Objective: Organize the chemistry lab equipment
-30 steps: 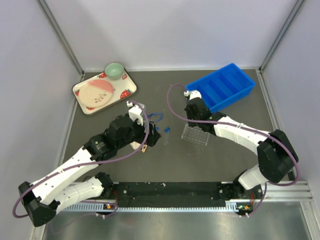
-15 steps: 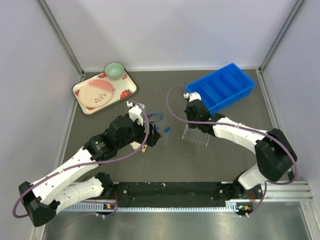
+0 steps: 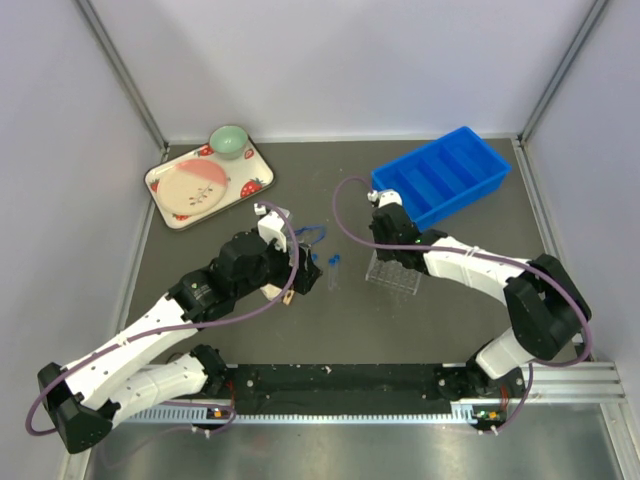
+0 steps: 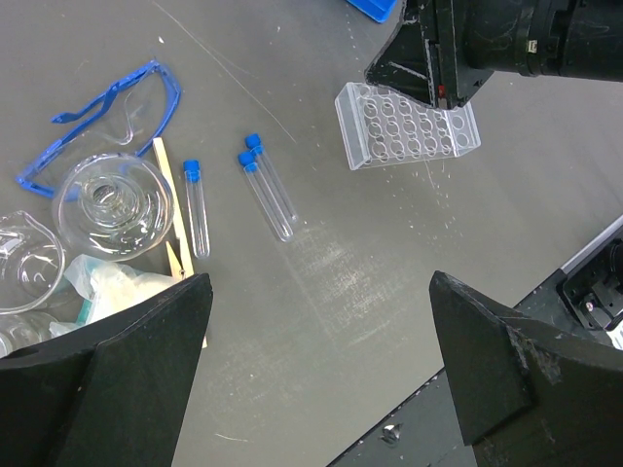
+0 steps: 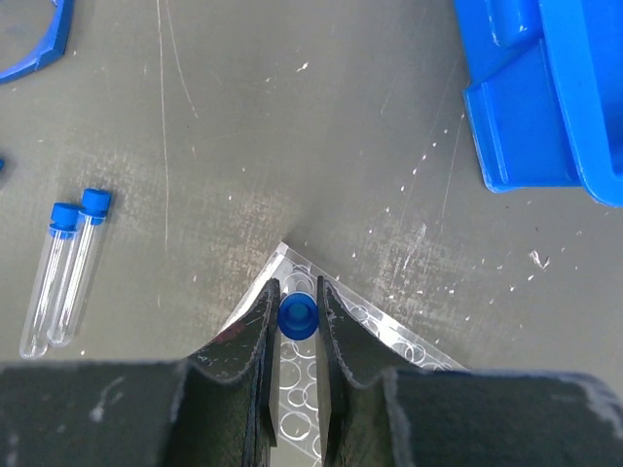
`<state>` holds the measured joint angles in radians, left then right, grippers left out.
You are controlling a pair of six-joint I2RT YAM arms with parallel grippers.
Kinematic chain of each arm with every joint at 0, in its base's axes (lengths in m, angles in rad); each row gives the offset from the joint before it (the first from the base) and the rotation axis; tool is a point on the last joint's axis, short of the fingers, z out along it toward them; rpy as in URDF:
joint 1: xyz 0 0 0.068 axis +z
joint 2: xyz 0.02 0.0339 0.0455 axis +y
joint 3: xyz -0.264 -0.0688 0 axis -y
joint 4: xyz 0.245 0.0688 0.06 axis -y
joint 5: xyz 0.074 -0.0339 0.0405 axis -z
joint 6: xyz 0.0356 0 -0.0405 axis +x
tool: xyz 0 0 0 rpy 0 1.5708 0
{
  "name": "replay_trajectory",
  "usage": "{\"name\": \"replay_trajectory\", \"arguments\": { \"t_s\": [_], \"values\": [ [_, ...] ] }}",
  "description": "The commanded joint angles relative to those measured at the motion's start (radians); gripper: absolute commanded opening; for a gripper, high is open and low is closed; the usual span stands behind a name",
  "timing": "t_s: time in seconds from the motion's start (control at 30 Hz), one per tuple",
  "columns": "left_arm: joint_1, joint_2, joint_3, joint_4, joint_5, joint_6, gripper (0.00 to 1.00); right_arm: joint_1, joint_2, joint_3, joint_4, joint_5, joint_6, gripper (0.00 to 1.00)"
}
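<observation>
The right gripper (image 5: 297, 290) pinches a blue-capped glass test tube (image 5: 298, 316) upright between its fingers at the corner of a clear plastic test-tube rack (image 5: 362, 326) on the grey table (image 5: 292, 126). Whether the tube's tip sits in a well cannot be told. A blue plastic divided bin (image 5: 555, 88) stands near the rack. The left gripper (image 4: 317, 292), jaws spread wide and empty, hovers over three more blue-capped tubes (image 4: 270, 193) lying flat, two side by side and one apart. They lie near blue safety goggles (image 4: 107, 112) and a round clear glass dish (image 4: 112, 199).
</observation>
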<state>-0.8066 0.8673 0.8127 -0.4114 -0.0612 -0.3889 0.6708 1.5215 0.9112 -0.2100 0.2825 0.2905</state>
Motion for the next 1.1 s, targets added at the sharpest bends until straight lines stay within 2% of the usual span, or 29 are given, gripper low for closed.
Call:
{"name": "replay_trajectory", "arguments": {
  "t_s": [0.0,0.07,0.1,0.13,0.23,0.37,0.53,0.83,1.07],
  "values": [
    [-0.002,-0.017,-0.004,0.042,0.001,0.008,0.99,-0.005,0.006,-0.003,0.035,-0.006,0.013,0.00],
    [-0.002,-0.016,-0.003,0.042,0.006,0.008,0.99,-0.005,0.005,-0.005,0.037,-0.006,0.016,0.04],
    [-0.002,-0.014,-0.003,0.042,0.006,0.008,0.99,-0.005,0.005,-0.005,0.037,-0.009,0.016,0.10],
    [-0.002,-0.014,-0.001,0.040,0.006,0.008,0.99,-0.005,0.005,-0.003,0.037,-0.009,0.016,0.24],
    [-0.002,-0.014,0.002,0.040,0.009,0.010,0.99,-0.005,0.000,0.000,0.032,-0.009,0.016,0.43],
    [-0.002,-0.011,0.005,0.042,0.014,0.010,0.99,-0.007,-0.014,0.006,0.018,-0.003,0.016,0.57],
    [-0.002,-0.004,0.009,0.040,0.024,0.012,0.99,-0.004,-0.055,0.026,-0.026,0.000,0.009,0.61],
    [-0.002,0.090,-0.006,0.051,0.026,-0.017,0.99,0.058,-0.274,0.078,-0.208,0.079,-0.013,0.61],
    [-0.002,0.277,0.011,0.052,-0.158,-0.116,0.96,0.128,-0.455,0.101,-0.356,0.162,-0.017,0.62]
  ]
}}
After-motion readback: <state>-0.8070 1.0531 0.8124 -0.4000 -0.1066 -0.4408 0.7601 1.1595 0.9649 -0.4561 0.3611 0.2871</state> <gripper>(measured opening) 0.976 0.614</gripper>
